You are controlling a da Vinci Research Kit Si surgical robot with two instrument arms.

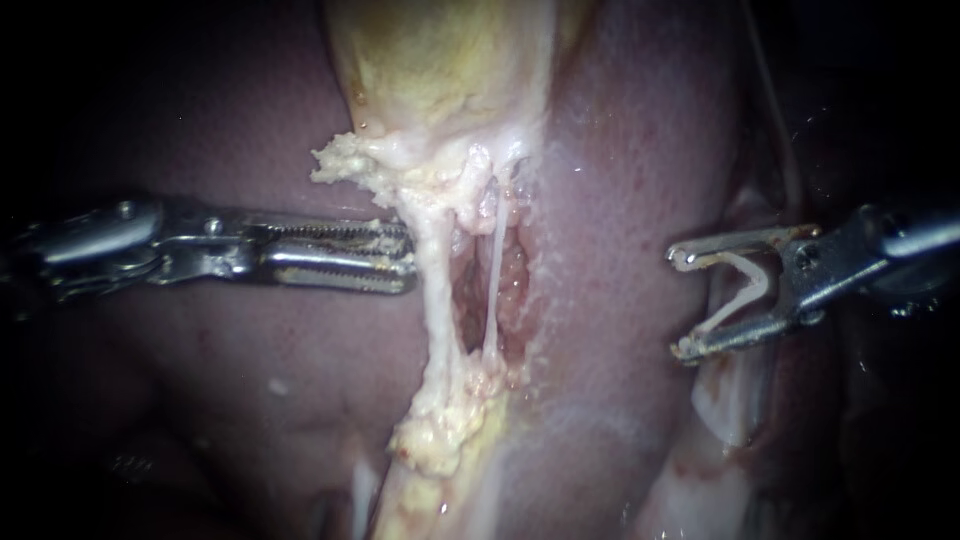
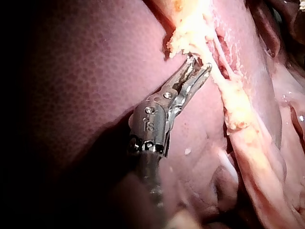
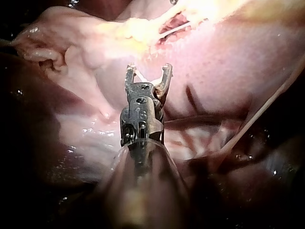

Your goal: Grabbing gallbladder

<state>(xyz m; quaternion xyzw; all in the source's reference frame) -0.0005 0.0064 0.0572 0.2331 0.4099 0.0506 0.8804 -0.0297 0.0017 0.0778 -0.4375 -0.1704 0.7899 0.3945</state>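
The yellowish gallbladder [image 1: 440,60] hangs at the top centre, and ragged pale fat [image 1: 350,160] clings to its neck. Below the neck a thick pale strand [image 1: 435,300] and a thin white tube [image 1: 493,290] run down to a fatty lump [image 1: 440,430]. My left instrument [image 1: 408,258] comes in level, its serrated jaws a little apart, their tips against the thick strand and gripping nothing. The left wrist view shows the left instrument [image 2: 201,64] just under the fat [image 2: 188,38]. My right instrument [image 1: 682,300] waits apart over the liver, its jaws spread around a white V-shaped clip [image 1: 745,290]. In its wrist view my right instrument [image 3: 148,69] stands short of the dissected area.
Dark red liver [image 1: 250,380] lies under my left instrument, and paler liver [image 1: 640,150] lies between the strands and my right instrument. A raw red pocket [image 1: 470,300] gapes between the strand and the tube. A thin pale cord [image 1: 775,110] runs down the upper right.
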